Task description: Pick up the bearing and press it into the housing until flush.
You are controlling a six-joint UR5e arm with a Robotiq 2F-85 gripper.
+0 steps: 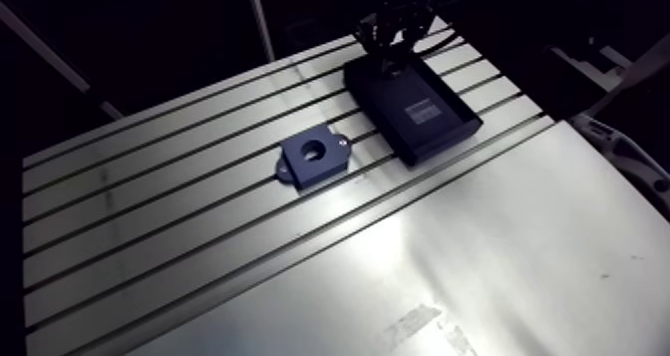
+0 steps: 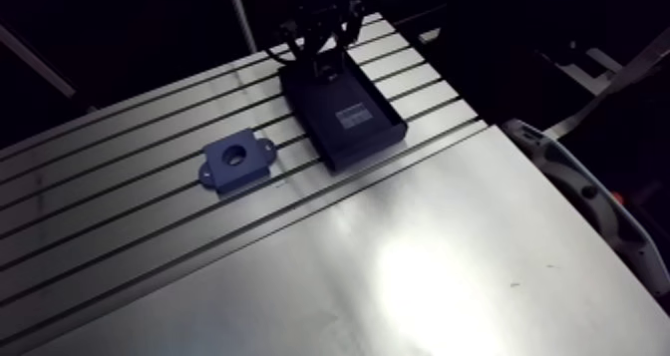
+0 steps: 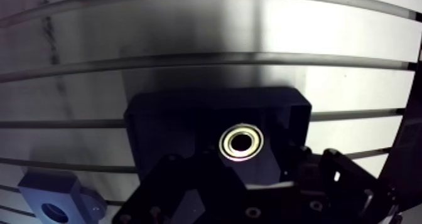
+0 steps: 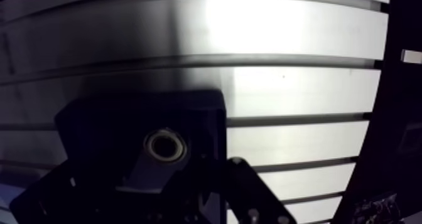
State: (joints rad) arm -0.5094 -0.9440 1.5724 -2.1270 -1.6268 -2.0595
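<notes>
A small silver ring bearing [image 3: 241,142] lies flat inside a black open tray [image 1: 412,106] at the far right of the slotted table. The dark blue housing [image 1: 314,156], a block with a round bore and two side ears, sits on the table to the tray's left, with its bore empty. My gripper [image 1: 396,36] hangs over the far end of the tray. In the wrist view the gripper [image 3: 251,167] is open, its dark fingers [image 3: 182,186] stand apart above the tray, and the bearing shows in the gap between them, untouched. The housing [image 3: 53,201] appears off to one side of the gripper.
The tray has raised walls [image 2: 344,146] around the bearing. A smooth metal sheet [image 1: 479,250] covers the near part of the table, and the slotted part [image 1: 150,171] extends left of the housing. A white and grey object [image 2: 583,195] lies past the table's right edge.
</notes>
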